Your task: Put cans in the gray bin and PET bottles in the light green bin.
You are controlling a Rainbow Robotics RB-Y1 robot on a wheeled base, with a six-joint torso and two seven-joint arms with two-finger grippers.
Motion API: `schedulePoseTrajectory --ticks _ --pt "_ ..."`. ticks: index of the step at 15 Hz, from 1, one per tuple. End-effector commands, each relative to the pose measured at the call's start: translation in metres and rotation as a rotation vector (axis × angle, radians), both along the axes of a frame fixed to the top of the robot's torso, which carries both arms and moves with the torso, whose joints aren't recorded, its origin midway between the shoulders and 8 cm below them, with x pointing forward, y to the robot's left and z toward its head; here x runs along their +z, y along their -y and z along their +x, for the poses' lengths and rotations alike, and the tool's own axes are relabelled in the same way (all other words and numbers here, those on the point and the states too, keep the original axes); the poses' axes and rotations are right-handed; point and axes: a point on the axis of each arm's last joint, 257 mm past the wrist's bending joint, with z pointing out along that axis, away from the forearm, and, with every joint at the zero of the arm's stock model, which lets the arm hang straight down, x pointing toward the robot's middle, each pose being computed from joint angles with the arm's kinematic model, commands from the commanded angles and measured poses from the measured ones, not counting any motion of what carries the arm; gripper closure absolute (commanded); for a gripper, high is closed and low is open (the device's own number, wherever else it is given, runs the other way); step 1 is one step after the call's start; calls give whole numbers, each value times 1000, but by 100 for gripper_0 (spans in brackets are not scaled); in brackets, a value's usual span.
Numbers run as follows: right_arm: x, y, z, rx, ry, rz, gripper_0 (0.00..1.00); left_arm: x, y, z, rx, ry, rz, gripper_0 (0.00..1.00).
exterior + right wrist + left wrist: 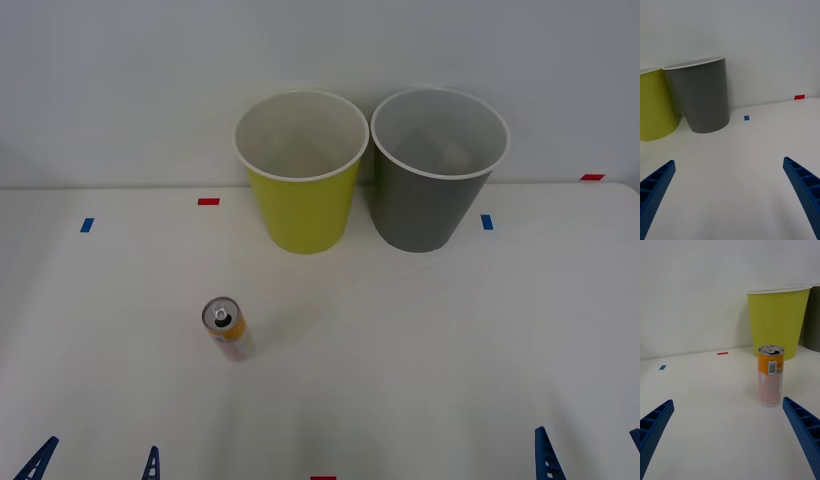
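Observation:
A slim can [229, 329] with an orange upper body and a pale lower body stands upright on the white table, left of centre; in the left wrist view the can [770, 375] is ahead of my fingers. The light green bin [301, 172] and the gray bin [436, 168] stand side by side at the back, touching. My left gripper [95, 462] is open at the front left edge, nearer than the can. At the front right edge my right gripper [590, 455] is open, with the gray bin [702, 98] ahead of it. No PET bottle is in view.
Small blue tape marks [86, 225] and red tape marks [208, 201] lie on the table [420, 340] near the back. A pale wall rises right behind the bins. Open tabletop lies between the can and the bins.

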Motion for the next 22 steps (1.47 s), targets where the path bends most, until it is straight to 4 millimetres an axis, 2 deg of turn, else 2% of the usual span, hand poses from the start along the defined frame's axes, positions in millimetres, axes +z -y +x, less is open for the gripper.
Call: schedulePoseTrajectory --ticks 1,22 --pt "0 0 0 0 0 0 0 0 0 0 0 0 0 0" --pt "0 0 0 0 0 0 0 0 0 0 0 0 0 0"
